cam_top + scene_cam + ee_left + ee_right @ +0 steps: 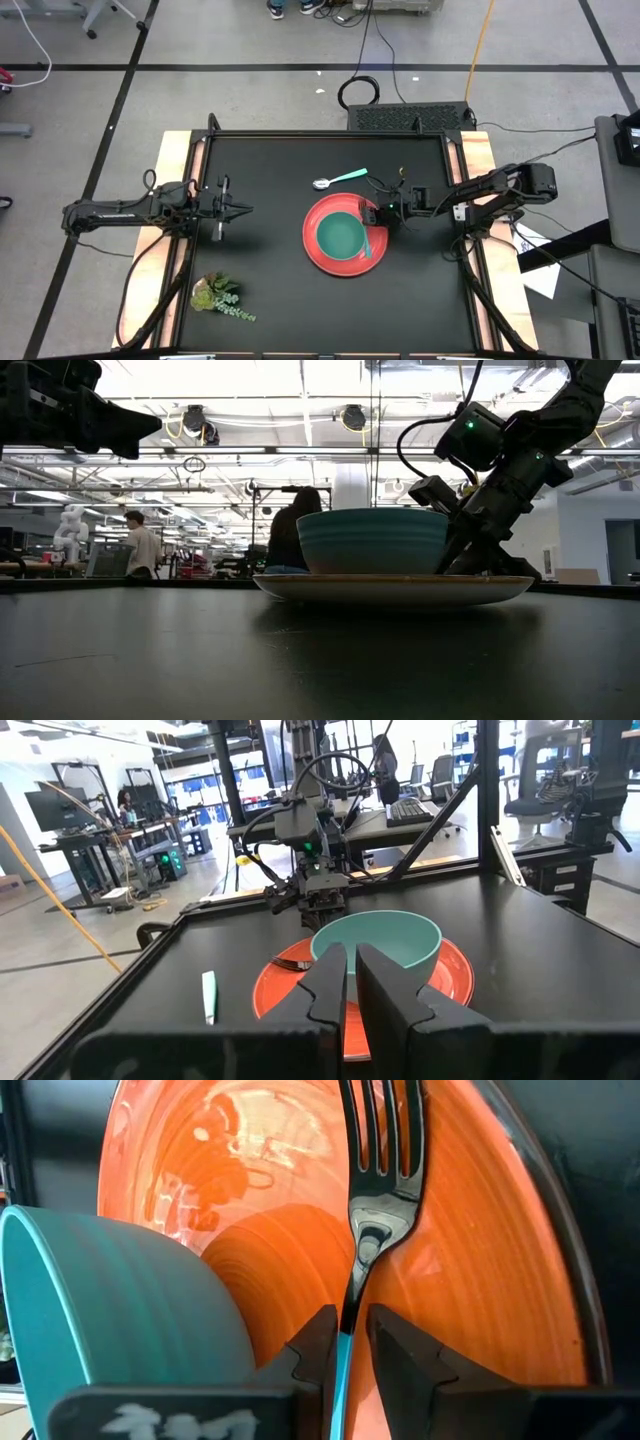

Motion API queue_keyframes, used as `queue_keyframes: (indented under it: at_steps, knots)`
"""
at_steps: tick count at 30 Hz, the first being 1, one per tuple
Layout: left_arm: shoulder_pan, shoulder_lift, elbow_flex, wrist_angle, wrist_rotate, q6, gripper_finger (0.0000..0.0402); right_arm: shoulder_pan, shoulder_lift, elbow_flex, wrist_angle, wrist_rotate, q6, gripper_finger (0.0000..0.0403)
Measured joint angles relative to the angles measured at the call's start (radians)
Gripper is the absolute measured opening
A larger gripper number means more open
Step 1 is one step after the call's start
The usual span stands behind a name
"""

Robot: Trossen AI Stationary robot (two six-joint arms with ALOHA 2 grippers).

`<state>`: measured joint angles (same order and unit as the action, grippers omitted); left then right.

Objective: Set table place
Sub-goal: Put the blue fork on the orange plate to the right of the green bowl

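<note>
The round red plate sits mid-table with the teal-green bowl standing in it. The teal-handled spoon lies flat on the black table just beyond the plate's far edge. My right gripper is at the plate's far-right rim, shut on the blue-handled fork. The fork's dark tines reach over the plate beside the bowl. My left gripper hovers shut above the table, left of the plate, pointing at it. My right gripper pinches the fork's blue handle between its two fingers, which lie along the fork. It comes from the table's right side, slanting down. The tines point away from the gripper over the red plate. Whether they rest on the plate cannot be told.
A leafy green sprig lies near the table's near-left corner. Bare black tabletop surrounds the plate on the left and near sides. Pale wooden strips run along the left and right sides. People sit in the room behind.
</note>
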<state>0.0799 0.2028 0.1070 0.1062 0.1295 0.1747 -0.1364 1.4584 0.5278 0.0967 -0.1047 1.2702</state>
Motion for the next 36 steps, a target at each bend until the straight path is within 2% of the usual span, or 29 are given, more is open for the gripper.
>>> queue_keyframes:
  at_steps: [12, 27, 36]
  knots:
    - [0.0, 0.0, 0.0, 0.0, 0.0, 0.0, 0.0033, 0.0, -0.053, -0.002, -0.054, -0.001, -0.026, 0.0057]
    - [0.0, 0.0, 0.0, 0.001, 0.0, 0.0, 0.0033, 0.0, -0.054, 0.0, -0.075, 0.0, -0.028, 0.0058]
    - [0.0, 0.0, 0.0, 0.002, 0.0, 0.0, 0.0033, 0.0, -0.054, 0.001, -0.083, 0.0, -0.036, 0.0092]
